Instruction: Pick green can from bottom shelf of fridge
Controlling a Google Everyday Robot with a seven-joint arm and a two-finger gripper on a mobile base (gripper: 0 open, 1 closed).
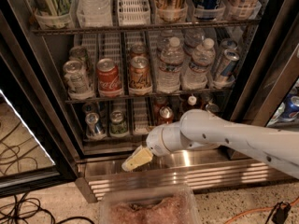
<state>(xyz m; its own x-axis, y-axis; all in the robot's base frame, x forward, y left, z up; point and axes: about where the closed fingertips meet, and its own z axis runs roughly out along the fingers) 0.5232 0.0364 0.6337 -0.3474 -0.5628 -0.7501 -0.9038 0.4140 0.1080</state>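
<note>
The white arm (224,136) is running off the right edge and covering the right end of the bottom shelf (140,118), leaving only the tops of the bottles (191,100) behind it showing. The gripper (137,158) is hanging before the fridge (196,177) base, below the green can (118,124), whose label is reading too small to make out. The bottom edge is cutting off the clear tub (149,209).

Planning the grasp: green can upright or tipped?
Upright: the green can shows its silver top upward. Pincer hangs below, by the steel base.
</note>
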